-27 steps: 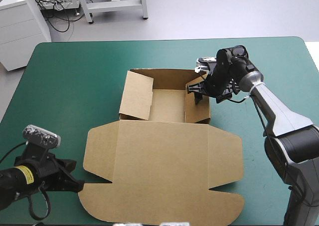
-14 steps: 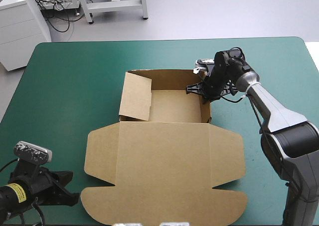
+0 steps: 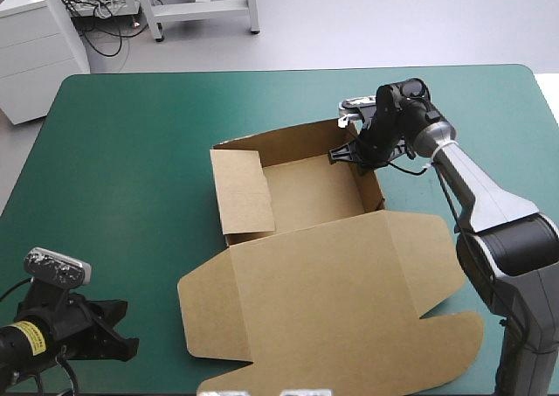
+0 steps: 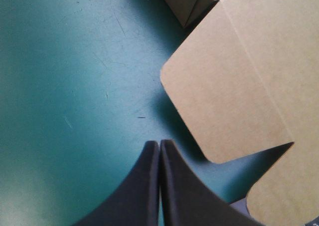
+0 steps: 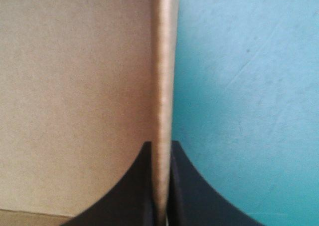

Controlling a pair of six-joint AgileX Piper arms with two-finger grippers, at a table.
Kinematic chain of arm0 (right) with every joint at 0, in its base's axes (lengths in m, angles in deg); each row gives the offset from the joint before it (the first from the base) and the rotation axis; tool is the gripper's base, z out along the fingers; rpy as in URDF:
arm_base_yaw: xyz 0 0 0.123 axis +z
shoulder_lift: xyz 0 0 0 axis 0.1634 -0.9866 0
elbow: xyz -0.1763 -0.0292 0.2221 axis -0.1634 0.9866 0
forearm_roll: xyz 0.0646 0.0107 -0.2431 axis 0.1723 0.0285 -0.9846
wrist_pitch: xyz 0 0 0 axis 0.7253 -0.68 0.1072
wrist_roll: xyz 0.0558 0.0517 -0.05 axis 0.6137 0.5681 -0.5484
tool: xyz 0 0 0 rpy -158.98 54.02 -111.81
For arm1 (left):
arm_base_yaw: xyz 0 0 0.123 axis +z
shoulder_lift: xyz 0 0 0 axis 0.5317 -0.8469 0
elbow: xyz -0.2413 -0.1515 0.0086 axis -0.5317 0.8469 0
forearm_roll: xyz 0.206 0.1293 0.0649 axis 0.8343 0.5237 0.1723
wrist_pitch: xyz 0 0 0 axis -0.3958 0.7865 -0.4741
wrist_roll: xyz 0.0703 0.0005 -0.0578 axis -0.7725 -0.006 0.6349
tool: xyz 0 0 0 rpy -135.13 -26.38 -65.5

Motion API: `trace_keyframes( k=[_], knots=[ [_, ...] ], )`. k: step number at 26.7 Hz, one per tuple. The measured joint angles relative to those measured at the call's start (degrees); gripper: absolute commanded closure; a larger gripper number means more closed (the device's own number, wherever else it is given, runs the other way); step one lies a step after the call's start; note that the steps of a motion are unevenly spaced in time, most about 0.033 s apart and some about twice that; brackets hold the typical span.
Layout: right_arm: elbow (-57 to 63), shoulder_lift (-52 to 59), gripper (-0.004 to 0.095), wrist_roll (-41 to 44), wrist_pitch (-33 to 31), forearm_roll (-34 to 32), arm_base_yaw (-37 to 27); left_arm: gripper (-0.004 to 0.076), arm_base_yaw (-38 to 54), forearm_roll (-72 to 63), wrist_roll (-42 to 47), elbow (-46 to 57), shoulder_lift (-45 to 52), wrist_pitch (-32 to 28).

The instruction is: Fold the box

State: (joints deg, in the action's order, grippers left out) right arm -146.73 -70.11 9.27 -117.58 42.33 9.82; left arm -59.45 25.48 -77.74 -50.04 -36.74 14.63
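Teal-green cover (image 3: 122, 134) lay over the whole table, and the box (image 3: 314, 195) sat near its middle as an open tray, turned a little askew, its lid (image 3: 332, 300) flat on the cover toward the near edge. Only the high view gave this layout, along with the tray's left flap (image 3: 243, 191) leaning inward over the floor. That view left the grip itself unclear. The right wrist view settled it: the tray's right wall (image 5: 163, 61) ran edge-on straight between the black fingers of the right gripper (image 5: 160, 146), which were all but closed on the board, with the tray's inside on one side and bare cover on the other. The left wrist view showed the left gripper (image 4: 159, 143) with its fingers pressed together into one point, holding nothing, over bare cover, a rounded lid flap (image 4: 224, 101) ahead of it and not touching. The right arm reached from the near right far across the table, its wrist bent down so the right gripper (image 3: 352, 156) met the tray's far right corner. The left gripper (image 3: 129, 348) hung well above the cover at the near left corner, pointing right, apart from the lid.
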Motion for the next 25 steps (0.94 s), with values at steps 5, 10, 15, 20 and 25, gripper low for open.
trace_keyframes(
  k=[5, 10, 15, 20, 25],
  knots=[
    [-7.02, 0.0, 0.0931, -0.82, -0.78, -1.78, -4.42, 0.0756, 0.0, 0.0, 0.43, 0.0, 0.0, 0.0],
    [-13.08, 0.0, 0.0931, -0.87, -0.78, -2.59, -11.73, 0.0756, 0.0, -0.24, 0.74, 0.0, 0.0, 0.0],
    [-14.66, 0.0, 0.0931, -0.81, -1.2, -4.15, -20.09, 0.0756, 0.0, -1.23, 0.86, 0.0, 0.0, 0.0],
    [-14.71, -0.07, 0.0931, 4.67, -0.33, -4.79, -32.4, 0.0756, 0.0, -1.9, 1.04, 0.0, 0.0, 0.0],
    [-14.88, -1.28, 0.0921, 6.54, -1.34, -5.62, -39.37, 0.0756, 0.0, -1.96, 1.04, 0.0, 0.0, 0.0]
  ],
)
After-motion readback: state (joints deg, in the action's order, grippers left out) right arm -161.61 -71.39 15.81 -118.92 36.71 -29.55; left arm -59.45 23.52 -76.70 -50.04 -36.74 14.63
